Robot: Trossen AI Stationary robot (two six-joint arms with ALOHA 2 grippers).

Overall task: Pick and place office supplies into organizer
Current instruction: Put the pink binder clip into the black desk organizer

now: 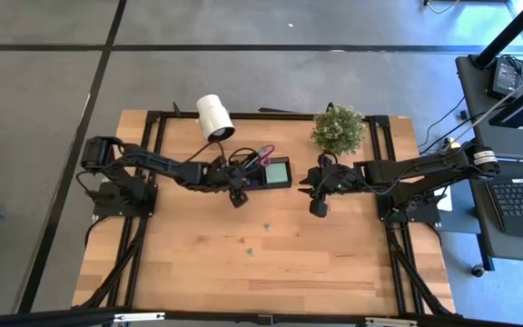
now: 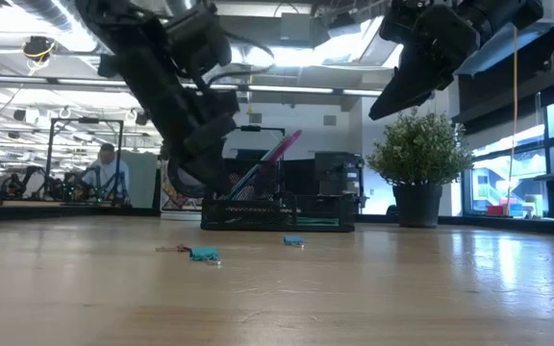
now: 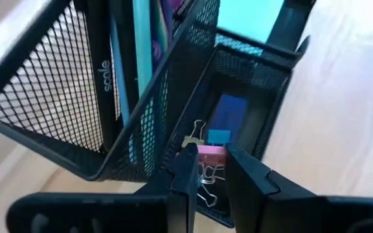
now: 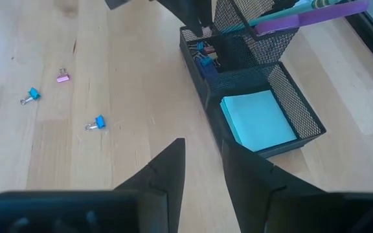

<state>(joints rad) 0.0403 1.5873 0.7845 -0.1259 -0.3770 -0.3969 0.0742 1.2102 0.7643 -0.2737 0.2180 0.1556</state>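
Wooden table under everything, with a small green plant at about one o'clock from its middle and a white roll at about eleven. Black mesh organizer just toward twelve o'clock of centre, between the two arms; mint-green sticky pad flat in its low compartment, purple-handled scissors and pens leaning up out of the taller section.

Left gripper directly above the organizer's small end compartment, at nine o'clock of the pad, fingers parted by a narrow gap with a pink binder clip between the tips, blue clips below in the bin; whether the pads actually squeeze it, impossible to tell. Right gripper raised off the table at three o'clock of the organizer, fingers slightly apart, holding nothing.

Loose on the wood toward six o'clock: two blue binder clips, one tiny pink clip.
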